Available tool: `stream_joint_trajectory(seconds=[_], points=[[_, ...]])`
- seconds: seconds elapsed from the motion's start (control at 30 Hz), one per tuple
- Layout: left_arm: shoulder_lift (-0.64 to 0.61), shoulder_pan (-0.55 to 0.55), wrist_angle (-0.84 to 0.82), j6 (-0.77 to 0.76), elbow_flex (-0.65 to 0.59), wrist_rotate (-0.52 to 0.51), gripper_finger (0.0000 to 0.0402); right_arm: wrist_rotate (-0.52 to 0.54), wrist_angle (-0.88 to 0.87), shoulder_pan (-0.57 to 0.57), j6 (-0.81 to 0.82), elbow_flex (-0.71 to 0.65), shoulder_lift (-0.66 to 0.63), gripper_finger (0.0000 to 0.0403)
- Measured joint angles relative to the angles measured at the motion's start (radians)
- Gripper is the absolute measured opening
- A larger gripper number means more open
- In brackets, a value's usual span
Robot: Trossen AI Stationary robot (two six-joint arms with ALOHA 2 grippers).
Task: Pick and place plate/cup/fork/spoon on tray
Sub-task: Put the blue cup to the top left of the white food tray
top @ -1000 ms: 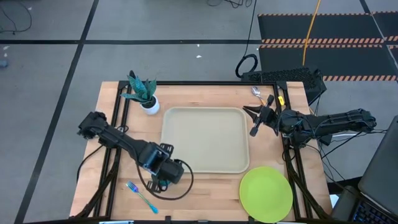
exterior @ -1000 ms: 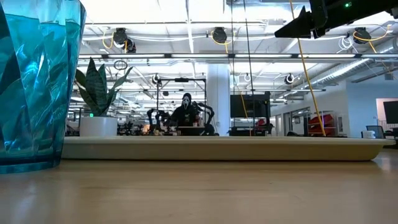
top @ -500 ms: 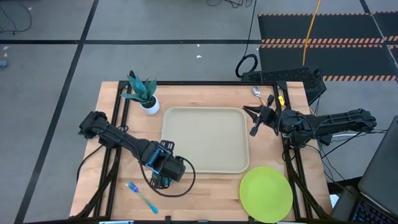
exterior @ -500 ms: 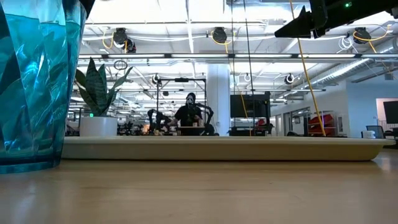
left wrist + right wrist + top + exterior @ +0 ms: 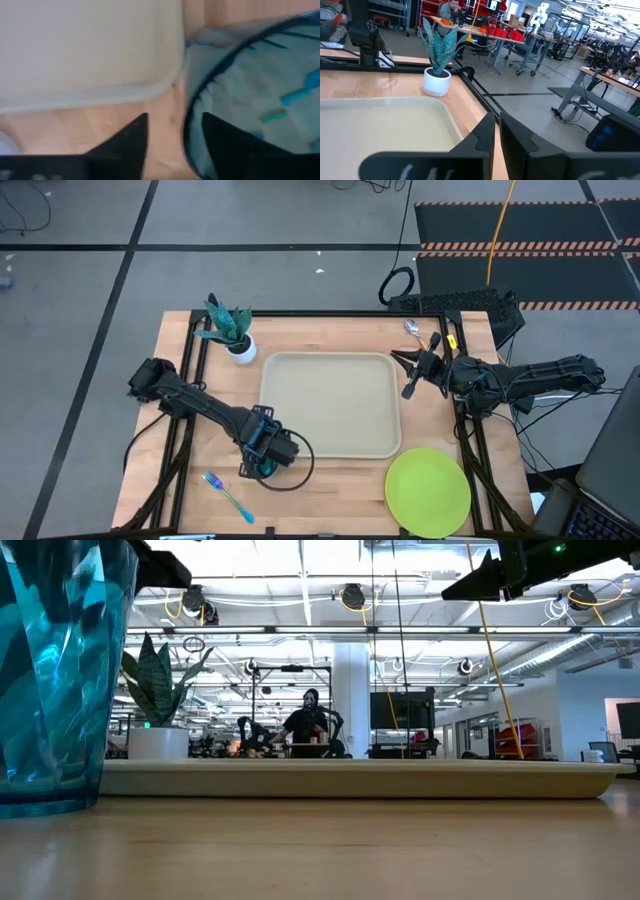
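The teal cup stands upright on the table by the tray's near-left corner; it fills the left of the low view. My left gripper is open above it. One finger is over the cup's mouth and one is outside its rim; I cannot tell whether they touch it. The beige tray lies mid-table. The lime-green plate lies at the near right, the fork at the near left and the spoon at the far right. My right gripper is shut and held above the tray's right rim.
A white pot with a green plant stands off the tray's far-left corner. A black frame runs along the table's far edge. A coiled cable of the left arm lies beside the cup. A person shows far off in the room.
My left gripper has come down and now stands over the cup. The cup has stayed where it was. My right arm has kept still.
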Motion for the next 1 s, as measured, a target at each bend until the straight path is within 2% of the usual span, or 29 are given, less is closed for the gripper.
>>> stream_joint_trajectory(seconds=[0.13, 0.17, 0.33, 0.57, 0.67, 0.77, 0.83, 1.0], points=[[0.0, 0.033, -0.003, -0.039, 0.0, 0.097, 0.0038, 0.0, 0.001, 0.0, 0.0, 0.0, 0.0, 0.002], [0.0, 0.041, -0.007, -0.05, 0.0, 0.12, 0.002, 0.0, 0.002, 0.0, 0.0, 0.0, 0.0, 0.002], [0.0, 0.044, -0.022, -0.068, 0.0, 0.19, 0.0008, 0.0, 0.004, 0.0, 0.0, 0.0, 0.0, 0.002], [-0.003, 0.044, -0.113, -0.091, 0.053, 0.206, 0.0007, 0.0, 0.004, 0.0, -0.007, 0.0, 0.0, 0.002], [-0.004, 0.049, -0.181, -0.094, 0.119, 0.164, 0.0007, 0.0, 0.005, 0.0, -0.007, 0.0, 0.0, 0.002], [-0.005, 0.073, -0.174, -0.09, 0.186, 0.145, 0.0007, 0.0, 0.008, 0.0, -0.007, 0.0, 0.0, 0.002], [-0.005, 0.09, -0.174, -0.058, 0.229, 0.094, 0.0007, 0.0, 0.008, 0.0, -0.007, 0.0, 0.0, 0.002], [-0.006, 0.198, -0.175, 0.042, 0.272, 0.024, 0.0007, 0.0, 0.016, 0.0, -0.008, 0.0, 0.0, 0.002]])
